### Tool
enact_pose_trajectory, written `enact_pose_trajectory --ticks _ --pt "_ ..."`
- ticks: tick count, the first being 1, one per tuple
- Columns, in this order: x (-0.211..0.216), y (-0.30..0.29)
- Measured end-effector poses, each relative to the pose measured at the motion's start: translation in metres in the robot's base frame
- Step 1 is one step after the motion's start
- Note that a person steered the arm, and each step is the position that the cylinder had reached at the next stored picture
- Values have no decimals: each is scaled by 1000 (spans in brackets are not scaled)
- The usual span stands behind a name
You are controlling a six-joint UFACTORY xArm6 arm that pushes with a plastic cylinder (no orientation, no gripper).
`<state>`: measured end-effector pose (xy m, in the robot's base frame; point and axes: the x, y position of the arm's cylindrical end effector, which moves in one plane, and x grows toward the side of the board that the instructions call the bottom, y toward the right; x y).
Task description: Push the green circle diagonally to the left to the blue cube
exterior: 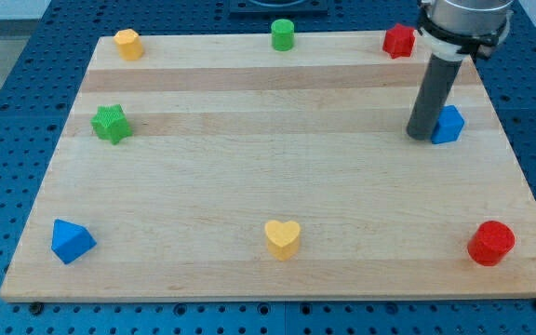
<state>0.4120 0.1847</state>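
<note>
Green circle [282, 34] sits at the counter's [249, 195] top edge while our tip [421, 136], a bare rod with no jaws, rests just beside a blue block [448, 125] at the view's right, which we risk nudging when pulling away.

One camera only, so no second view shares any of this. It looks from the near edge, raised and tilted down across the wooden board [277, 181], whose far edge runs along the top of the frame. The whole board fits inside, with blue perforated table [7, 112] showing at every side. The arm enters at upper right, cut off by the frame.
</note>
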Motion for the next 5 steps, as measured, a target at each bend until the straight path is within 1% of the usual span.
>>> enact_pose_trajectory --ticks 1,2,4,5 --pt "0 -8" --pt "-21 -51" --pt "-116 -63" --pt "-155 -65"
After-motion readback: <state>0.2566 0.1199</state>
